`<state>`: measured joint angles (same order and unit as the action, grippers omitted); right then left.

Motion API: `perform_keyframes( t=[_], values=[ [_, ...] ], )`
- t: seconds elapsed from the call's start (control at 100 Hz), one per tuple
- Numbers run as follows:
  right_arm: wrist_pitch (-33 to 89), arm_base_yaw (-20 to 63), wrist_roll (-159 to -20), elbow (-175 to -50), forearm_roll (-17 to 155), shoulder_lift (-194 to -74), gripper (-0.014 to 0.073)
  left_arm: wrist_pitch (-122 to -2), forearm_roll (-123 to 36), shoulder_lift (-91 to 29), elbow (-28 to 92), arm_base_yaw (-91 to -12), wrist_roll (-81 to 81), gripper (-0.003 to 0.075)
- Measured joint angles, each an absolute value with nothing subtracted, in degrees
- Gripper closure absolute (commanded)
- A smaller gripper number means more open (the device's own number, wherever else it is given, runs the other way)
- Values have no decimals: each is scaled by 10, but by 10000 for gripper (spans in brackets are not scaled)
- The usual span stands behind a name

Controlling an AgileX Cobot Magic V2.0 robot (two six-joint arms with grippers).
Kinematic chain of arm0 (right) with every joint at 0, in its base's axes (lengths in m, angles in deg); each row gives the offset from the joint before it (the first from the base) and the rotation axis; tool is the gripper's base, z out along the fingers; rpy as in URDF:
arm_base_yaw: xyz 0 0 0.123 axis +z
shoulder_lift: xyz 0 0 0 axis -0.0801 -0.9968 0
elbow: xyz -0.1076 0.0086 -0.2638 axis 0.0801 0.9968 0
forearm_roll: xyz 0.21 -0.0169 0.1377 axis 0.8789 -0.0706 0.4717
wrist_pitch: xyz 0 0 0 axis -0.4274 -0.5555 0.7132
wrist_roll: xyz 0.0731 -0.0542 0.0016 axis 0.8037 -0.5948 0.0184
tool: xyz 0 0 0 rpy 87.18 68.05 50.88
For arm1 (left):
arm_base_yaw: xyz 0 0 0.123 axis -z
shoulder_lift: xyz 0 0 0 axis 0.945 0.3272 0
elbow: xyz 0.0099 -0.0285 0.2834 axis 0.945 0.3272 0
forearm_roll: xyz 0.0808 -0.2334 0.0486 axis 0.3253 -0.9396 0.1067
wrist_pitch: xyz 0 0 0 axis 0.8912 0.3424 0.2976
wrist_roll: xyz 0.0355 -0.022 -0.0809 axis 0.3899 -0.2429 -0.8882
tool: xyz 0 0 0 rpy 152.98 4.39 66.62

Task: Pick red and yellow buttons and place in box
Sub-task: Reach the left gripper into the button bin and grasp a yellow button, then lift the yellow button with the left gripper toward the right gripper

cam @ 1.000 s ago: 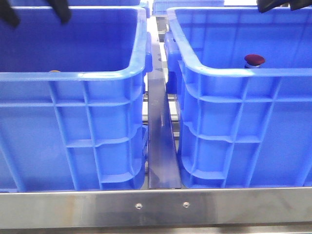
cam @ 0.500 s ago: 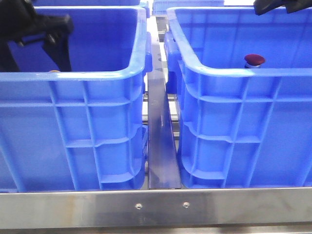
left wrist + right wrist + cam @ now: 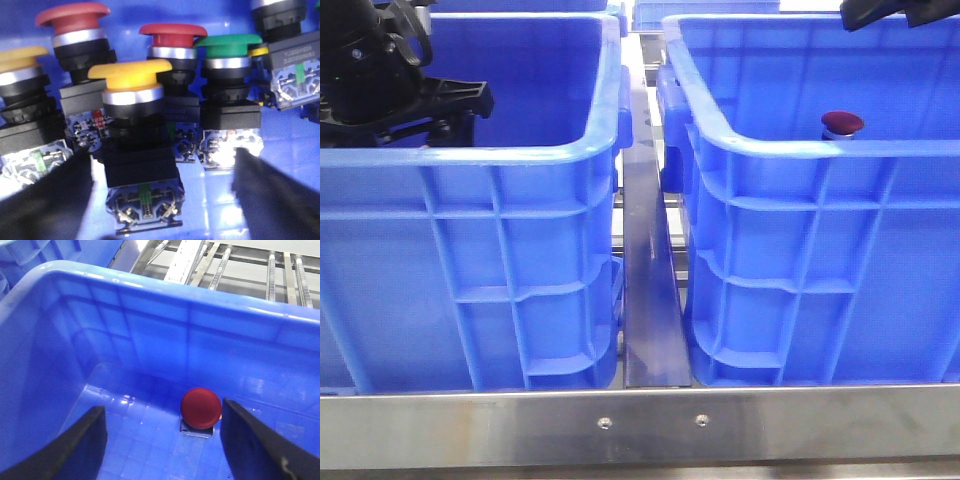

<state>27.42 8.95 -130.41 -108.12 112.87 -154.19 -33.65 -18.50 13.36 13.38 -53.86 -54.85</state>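
Note:
In the left wrist view my left gripper (image 3: 160,200) is open down in the left blue bin (image 3: 470,160). Its fingers stand either side of a yellow button (image 3: 131,75) on a black body, with gaps both sides. Around it stand two red buttons (image 3: 72,17) (image 3: 172,32), a green one (image 3: 227,45) and another yellow one (image 3: 17,57). In the front view the left gripper's (image 3: 440,110) tips are hidden behind the bin wall. My right gripper (image 3: 165,440) is open and empty above the right blue bin (image 3: 820,160), where one dark red button (image 3: 200,407) (image 3: 842,123) stands.
A steel rail (image 3: 650,300) runs between the two bins, and a steel bar (image 3: 640,425) crosses the front. More blue bins stand behind. A further button with a black and clear body (image 3: 287,55) stands in the left bin.
My left arm has come down into the left bin, lower in each frame. The right gripper has stayed at the top edge and the red button has not moved.

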Motion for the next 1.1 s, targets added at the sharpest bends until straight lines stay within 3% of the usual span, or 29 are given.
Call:
perform_keyframes(
  t=[0.08,0.2,0.61,0.81,1.1],
  values=[
    [274,90,-1304,-1081,1129,-1542,85,-337,-183,134,134,-539,-549,482],
    [274,90,-1304,-1081,1129,-1542,85,-337,-183,134,134,-539,-549,573],
    [274,90,-1304,-1081,1129,-1542,85,-337,-183,128,134,-539,-549,579],
    [267,90,-1305,-1081,1140,-1542,85,-337,-183,65,134,-527,-532,579],
    [137,90,-1302,-1081,1307,-1542,85,-328,-220,-34,134,-463,-422,579]
  ],
)
